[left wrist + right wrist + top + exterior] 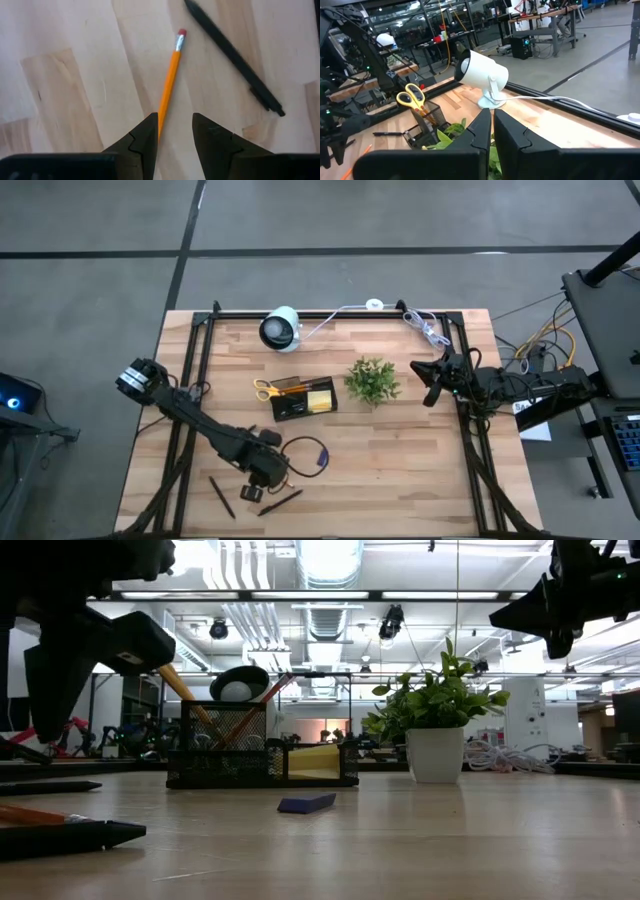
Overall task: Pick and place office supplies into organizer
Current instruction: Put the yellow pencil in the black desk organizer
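My left gripper [175, 131] is open and hangs over the table's near-left part [262, 472], raised above the wood in the low view [70, 660]. An orange pencil [170, 82] lies flat below it. Its eraser end points away, and its other end runs under the left finger. A black pen [232, 56] lies beside the pencil, and another pen [221, 496] lies further left. The black organizer [303, 397] holds yellow-handled scissors [265, 389] and a yellow sticky pad [320, 398]. A small blue piece [307, 803] lies in front of it. My right gripper [492, 127] is shut and raised at the table's right [432, 380].
A potted green plant [372, 380] stands right of the organizer. A white lamp with its white cable [340, 312] sits at the far edge. A dark cable loop [305, 452] lies beside my left gripper. Bare wood [400, 470] spreads over the near right.
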`<state>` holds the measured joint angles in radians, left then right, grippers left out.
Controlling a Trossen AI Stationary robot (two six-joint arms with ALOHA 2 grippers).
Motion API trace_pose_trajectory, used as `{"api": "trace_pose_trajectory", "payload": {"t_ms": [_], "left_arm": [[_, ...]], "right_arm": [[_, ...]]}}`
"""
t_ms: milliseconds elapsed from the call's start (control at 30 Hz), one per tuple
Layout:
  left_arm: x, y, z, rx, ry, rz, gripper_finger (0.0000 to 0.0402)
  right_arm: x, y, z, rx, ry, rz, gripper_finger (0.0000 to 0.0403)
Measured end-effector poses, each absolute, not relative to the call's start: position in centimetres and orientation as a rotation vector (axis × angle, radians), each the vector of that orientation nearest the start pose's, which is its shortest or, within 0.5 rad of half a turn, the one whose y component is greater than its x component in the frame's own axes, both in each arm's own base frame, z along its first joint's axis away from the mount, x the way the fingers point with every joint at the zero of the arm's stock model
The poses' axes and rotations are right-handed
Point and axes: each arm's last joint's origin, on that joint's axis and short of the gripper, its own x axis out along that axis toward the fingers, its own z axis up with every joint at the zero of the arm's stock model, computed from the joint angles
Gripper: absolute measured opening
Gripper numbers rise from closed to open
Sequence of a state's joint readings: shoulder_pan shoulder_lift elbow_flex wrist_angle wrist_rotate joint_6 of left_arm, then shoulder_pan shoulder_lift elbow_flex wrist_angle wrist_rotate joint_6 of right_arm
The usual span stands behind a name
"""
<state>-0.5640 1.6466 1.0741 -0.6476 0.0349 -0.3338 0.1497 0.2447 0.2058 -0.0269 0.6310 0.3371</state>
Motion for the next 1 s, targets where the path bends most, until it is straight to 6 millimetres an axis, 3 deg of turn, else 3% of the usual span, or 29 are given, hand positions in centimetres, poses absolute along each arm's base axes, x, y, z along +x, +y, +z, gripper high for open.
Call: {"api": "trace_pose_trajectory", "payload": {"t_ms": [267,600,1000], "left_arm": [[26.7,-16.9,19.3,0.027,1.219,-0.327,0.0105],[27.2,-17.4,15.9,0.058,1.347,-0.300,0.0149],[27.4,-17.4,15.5,0.125,1.325,-0.312,0.0157]], "right_arm": [[10.3,-0.2,21.2,0.304,-0.018,-0.487,0.0013],[10.3,-0.2,20.9,0.297,0.004,-0.490,0.0013],[10.3,-0.2,20.9,0.295,0.004,-0.490,0.0013]]}}
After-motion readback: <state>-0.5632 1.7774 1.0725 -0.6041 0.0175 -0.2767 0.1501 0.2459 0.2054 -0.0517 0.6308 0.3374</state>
